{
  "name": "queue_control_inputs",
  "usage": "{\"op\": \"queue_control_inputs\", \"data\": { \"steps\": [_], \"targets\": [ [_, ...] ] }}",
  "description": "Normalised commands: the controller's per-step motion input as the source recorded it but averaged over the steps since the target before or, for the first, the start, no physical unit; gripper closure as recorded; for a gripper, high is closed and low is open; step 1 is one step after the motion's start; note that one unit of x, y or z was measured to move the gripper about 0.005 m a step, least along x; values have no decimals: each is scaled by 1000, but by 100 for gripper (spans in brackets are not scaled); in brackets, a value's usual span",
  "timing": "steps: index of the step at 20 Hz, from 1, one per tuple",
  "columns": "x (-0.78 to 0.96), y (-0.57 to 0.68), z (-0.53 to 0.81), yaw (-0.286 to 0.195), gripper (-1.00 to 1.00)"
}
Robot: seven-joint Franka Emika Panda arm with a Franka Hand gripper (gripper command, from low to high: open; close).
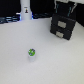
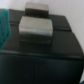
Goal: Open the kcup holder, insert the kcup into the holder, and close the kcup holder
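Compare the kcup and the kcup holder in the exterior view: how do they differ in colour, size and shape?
The kcup is white with a round green top; the kcup holder is black with pale marks on its front panels. The kcup is tiny, the holder much bigger. The kcup is cylindrical, the holder boxy. Both stand on the same white surface, well apart.

Matt black box, smooth pale table.
The kcup holder point(image 1: 62, 22) looks like dull black plastic; the kcup point(image 1: 32, 52) has a glossy green top; the table point(image 1: 55, 62) is smooth, matt white.
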Motion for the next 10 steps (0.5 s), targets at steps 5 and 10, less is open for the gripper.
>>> {"op": "queue_control_inputs", "data": {
  "steps": [5,10],
  "targets": [
    [-101,295,-394,-105,-100],
    [-168,189,-430,-67,-100]
  ]
}}
